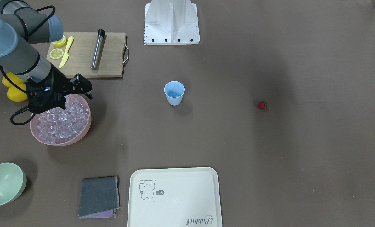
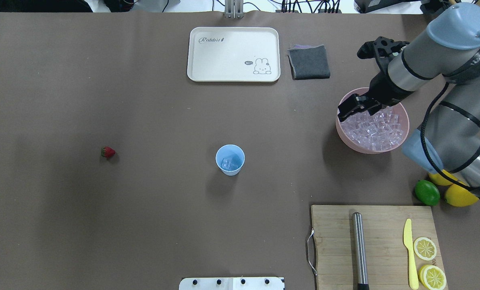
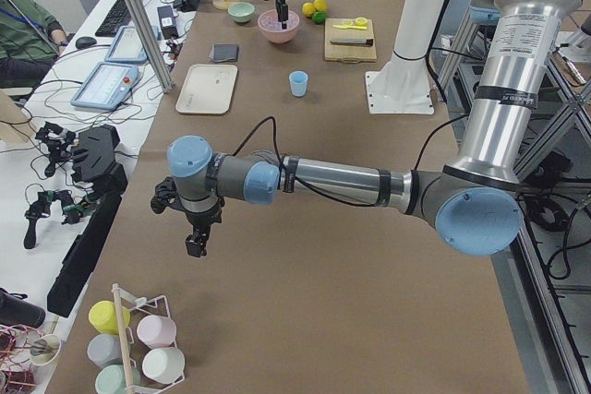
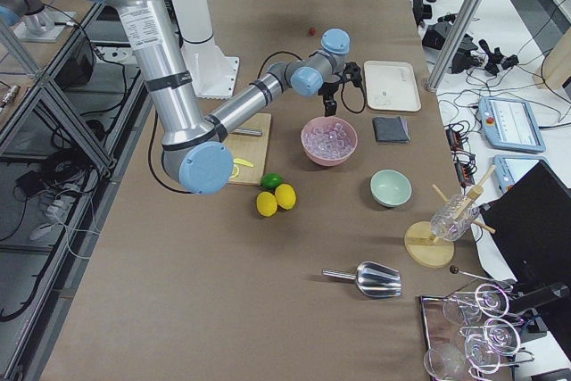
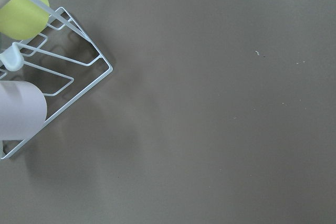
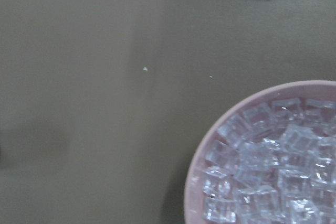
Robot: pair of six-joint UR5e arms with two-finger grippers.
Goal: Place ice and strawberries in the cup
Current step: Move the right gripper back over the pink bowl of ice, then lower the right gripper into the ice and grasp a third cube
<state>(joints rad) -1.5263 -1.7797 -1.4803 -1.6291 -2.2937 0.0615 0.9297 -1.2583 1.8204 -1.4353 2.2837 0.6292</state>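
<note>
- The right gripper hangs over the rim of the pink bowl, on the side facing the cup. Its jaws are wide open.
- The left gripper hangs above bare table at the far left end, near a wire rack of cups. I cannot tell how its jaws stand.
- The table is covered in plain brown, and desks with tablets run along its far side.
- A heap of ice fills the pink bowl.
- One light-blue cup stands upright mid-table with at least one cube inside.
- One strawberry lies on the table, well apart from the cup.
- Two lemons and one lime sit by a cutting board.
- The board carries two lemon slices, one yellow knife and one metal rod.
- Farther off are a tray, a grey cloth and a green bowl.
</note>
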